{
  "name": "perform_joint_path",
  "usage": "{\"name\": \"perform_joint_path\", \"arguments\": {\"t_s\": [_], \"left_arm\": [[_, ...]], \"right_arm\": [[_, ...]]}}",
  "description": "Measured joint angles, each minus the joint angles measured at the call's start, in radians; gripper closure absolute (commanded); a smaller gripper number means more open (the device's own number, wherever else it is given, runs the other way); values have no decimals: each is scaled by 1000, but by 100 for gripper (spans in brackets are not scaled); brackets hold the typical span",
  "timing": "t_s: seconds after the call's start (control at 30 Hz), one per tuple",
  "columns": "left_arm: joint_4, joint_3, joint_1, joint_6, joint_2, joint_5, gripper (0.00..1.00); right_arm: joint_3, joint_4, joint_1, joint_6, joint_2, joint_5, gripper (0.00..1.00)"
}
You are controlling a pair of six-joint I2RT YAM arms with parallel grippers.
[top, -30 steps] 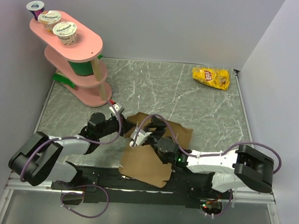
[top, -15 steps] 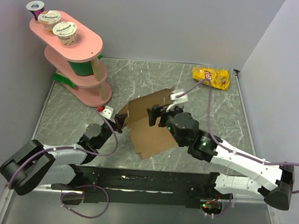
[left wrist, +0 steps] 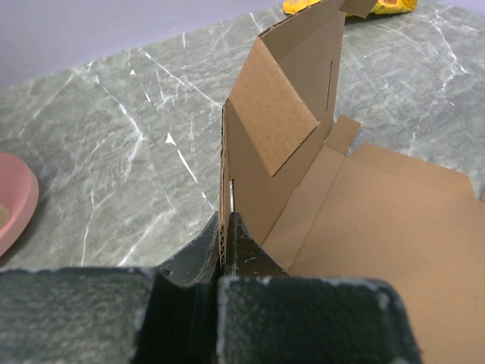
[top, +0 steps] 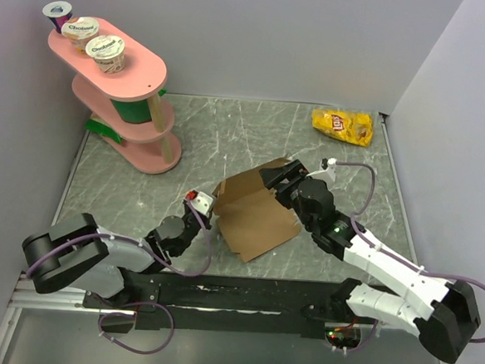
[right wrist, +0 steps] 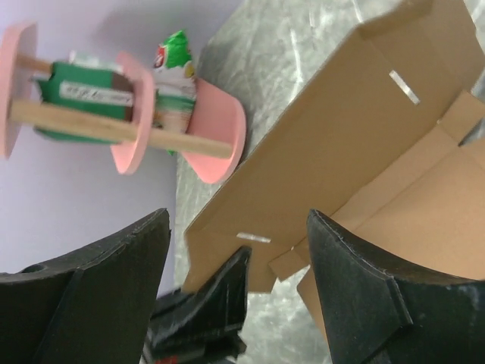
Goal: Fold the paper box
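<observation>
The paper box (top: pixel 256 220) lies on the table (top: pixel 134 187), 1 side wall raised. Light, stiff corrugated card — it likely bends cleanly only at creases, so grip near flap edges. The left gripper (left wrist: pixel 226 227) pinches that wall's end; the right gripper (right wrist: pixel 236 227) gapes wide, holding nothing.

My left tool (left wrist: pixel 226 241) is grainy matt black. The paper box (top: pixel 255 218) is matt corrugated cardboard, the tabletop (top: pixel 229 131) smooth veined stone.

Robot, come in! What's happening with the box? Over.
Left pincer shut on box wall. Right pincer open, by the far side. One wall standing, rest flat. Chip bag well clear.
</observation>
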Motion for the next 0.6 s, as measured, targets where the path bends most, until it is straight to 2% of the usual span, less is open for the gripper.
{"name": "perform_joint_path", "arguments": {"t_s": [0.2,0.6], "left_arm": [[39,18,-60,53,53,-49,99],[82,29,-111,100,92,-93,99]], "right_arm": [[-80,104,-98,72,58,-73,21],[-84,299,-222,113,241,-154,22]]}}
